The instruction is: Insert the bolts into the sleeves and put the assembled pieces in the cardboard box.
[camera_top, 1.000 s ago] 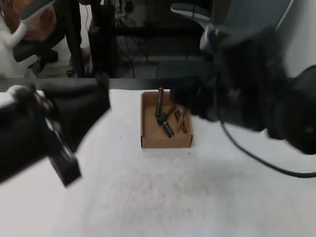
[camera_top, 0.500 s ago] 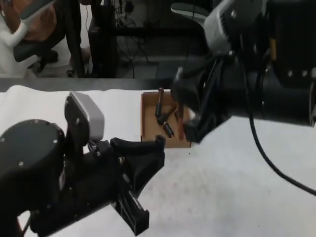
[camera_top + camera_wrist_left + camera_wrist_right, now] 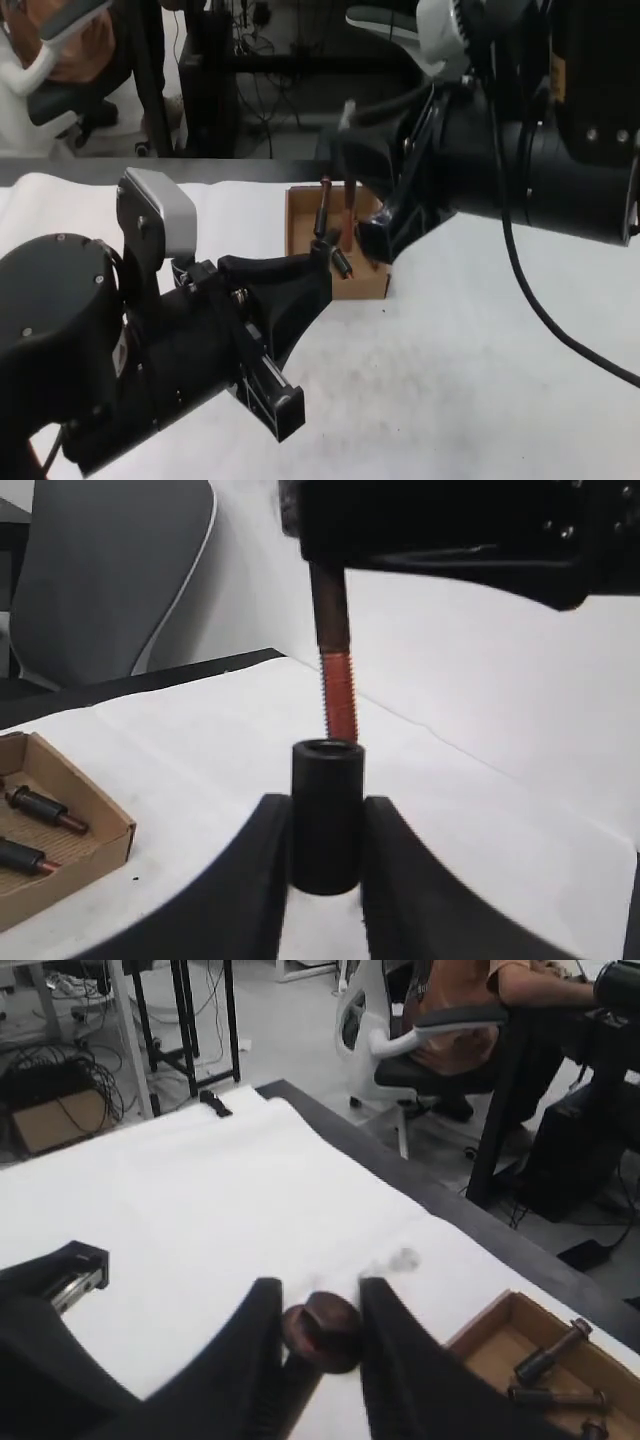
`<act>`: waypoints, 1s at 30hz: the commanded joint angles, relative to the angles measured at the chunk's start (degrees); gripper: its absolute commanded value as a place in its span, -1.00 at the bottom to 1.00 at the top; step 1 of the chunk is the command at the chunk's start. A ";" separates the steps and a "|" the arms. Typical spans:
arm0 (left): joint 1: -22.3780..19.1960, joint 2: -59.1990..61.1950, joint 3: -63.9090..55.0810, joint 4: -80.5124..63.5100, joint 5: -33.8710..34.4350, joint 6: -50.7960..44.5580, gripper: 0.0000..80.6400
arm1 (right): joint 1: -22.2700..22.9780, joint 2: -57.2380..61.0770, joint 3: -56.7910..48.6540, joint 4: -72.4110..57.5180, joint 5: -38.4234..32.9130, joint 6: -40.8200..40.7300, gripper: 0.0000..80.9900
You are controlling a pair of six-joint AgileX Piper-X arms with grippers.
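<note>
Left pincer (image 3: 327, 825): clenched on the sleeve (image 3: 325, 780), with a finger pressed to each of its sides, held up off the white surface (image 3: 450, 380).
Sleeve: black, long axis upright, open mouth facing up, as I saw it from the left wrist.
Right pincer (image 3: 320, 1305): clenched on the bolt (image 3: 338, 680), whose brown head sat between the two fingers in my right wrist view.
Bolt: long axis vertical but off to one side of the sleeve. The head was up in the right pincer and the coppery threaded end pointed straight down. The tip was beside the sleeve's mouth, and it had not gone in.
Box (image 3: 300, 285): cardboard, open on top, sitting on the surface beyond both pincers in the high view.
Pieces (image 3: 548, 1350): several lay in the box at differing angles, bolt ends showing out of their dark sleeves. One leaned against the far wall.
</note>
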 commanded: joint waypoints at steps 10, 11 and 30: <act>-0.28 -0.18 -0.14 -1.53 -1.37 -1.38 -0.96 | 1.99 -0.34 -0.93 -3.81 -0.21 2.09 -0.99; -0.28 -0.18 -0.14 -1.53 -1.37 -1.38 -0.96 | 2.12 -0.34 -0.93 -3.81 -0.21 1.97 -0.99; -0.28 -0.18 -0.14 -4.09 -0.96 -3.07 -0.96 | 2.12 -0.07 -0.93 -3.81 -0.07 1.99 -0.99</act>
